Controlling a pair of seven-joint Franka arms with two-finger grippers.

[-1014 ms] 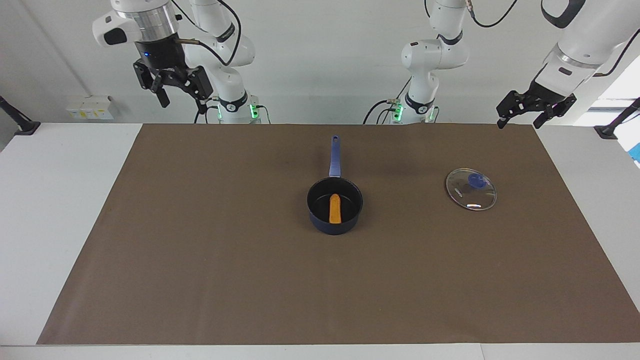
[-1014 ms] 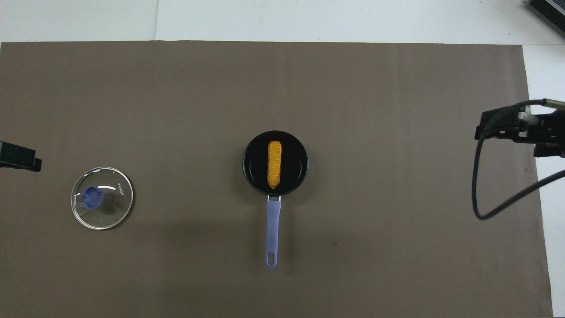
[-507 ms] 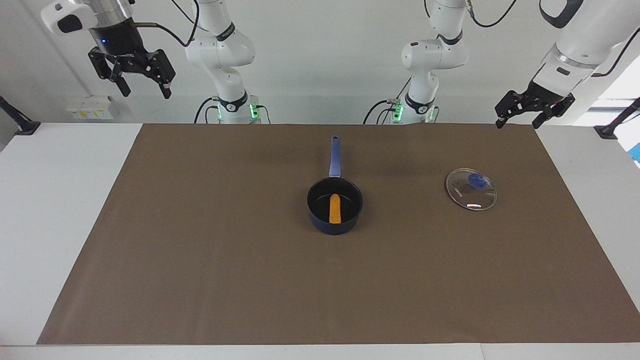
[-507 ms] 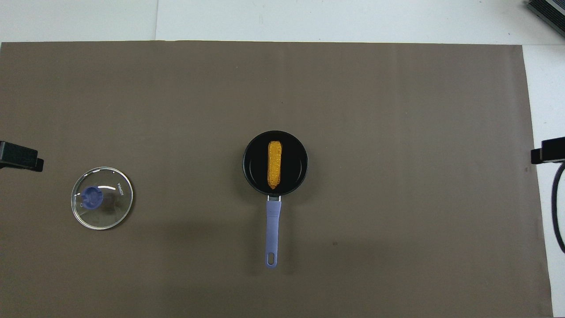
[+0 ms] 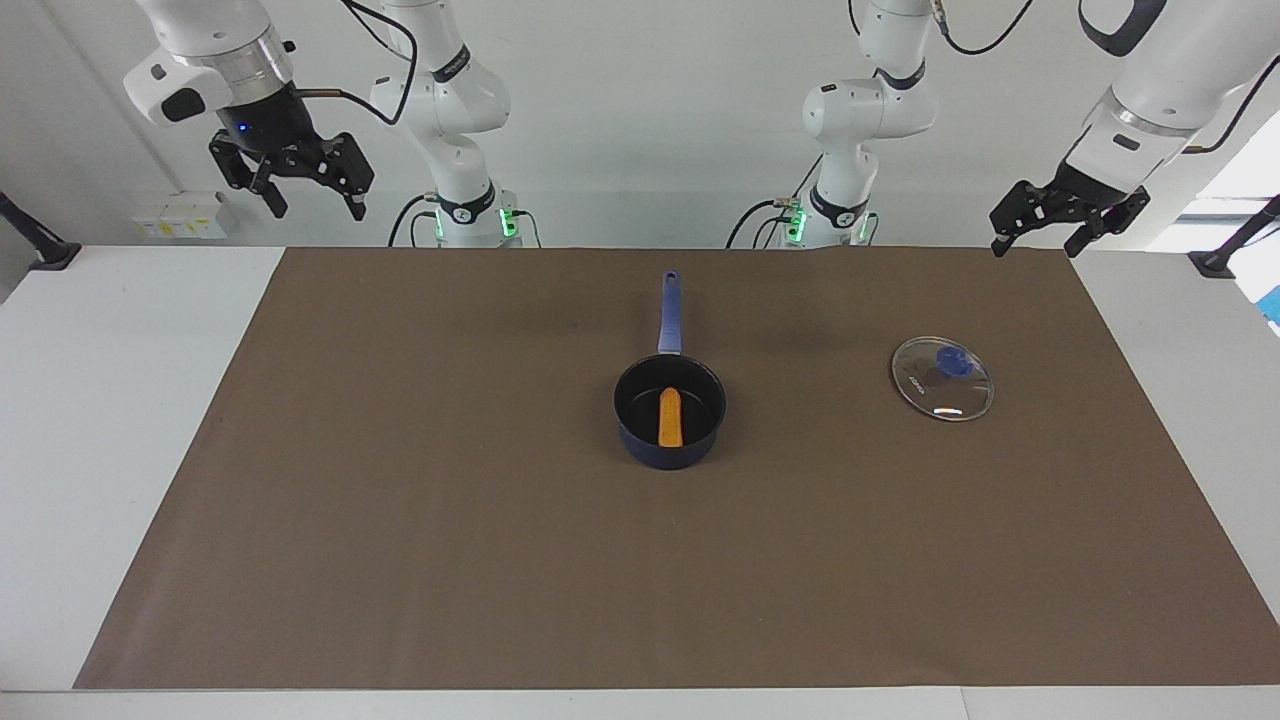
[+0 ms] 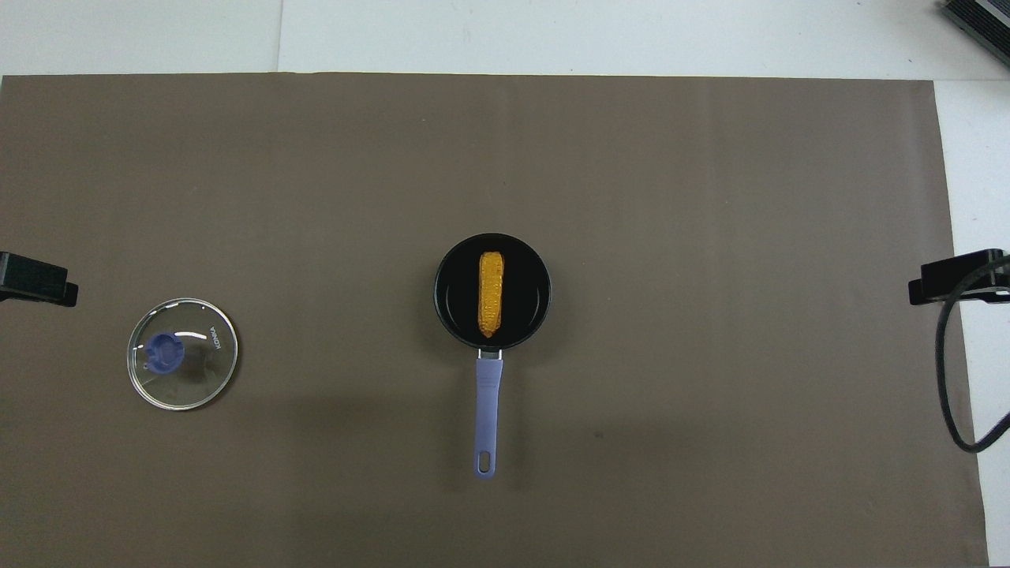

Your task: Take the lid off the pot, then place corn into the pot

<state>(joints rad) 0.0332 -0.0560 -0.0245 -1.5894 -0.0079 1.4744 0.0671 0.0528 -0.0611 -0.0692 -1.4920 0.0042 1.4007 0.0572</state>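
Lettering "KONKA" reads on the lid, lying off the pot; corn inside. Left claw and right claw raised, spread wide, empty.

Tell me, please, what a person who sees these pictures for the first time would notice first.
The eye goes first to the yellow corn lying inside the dark pot in the middle of the brown mat, the pot's handle pointing toward the robots. Next comes the glass lid, flat on the mat toward the left arm's end. Both grippers, left and right, hang open and empty, high over the table's ends.
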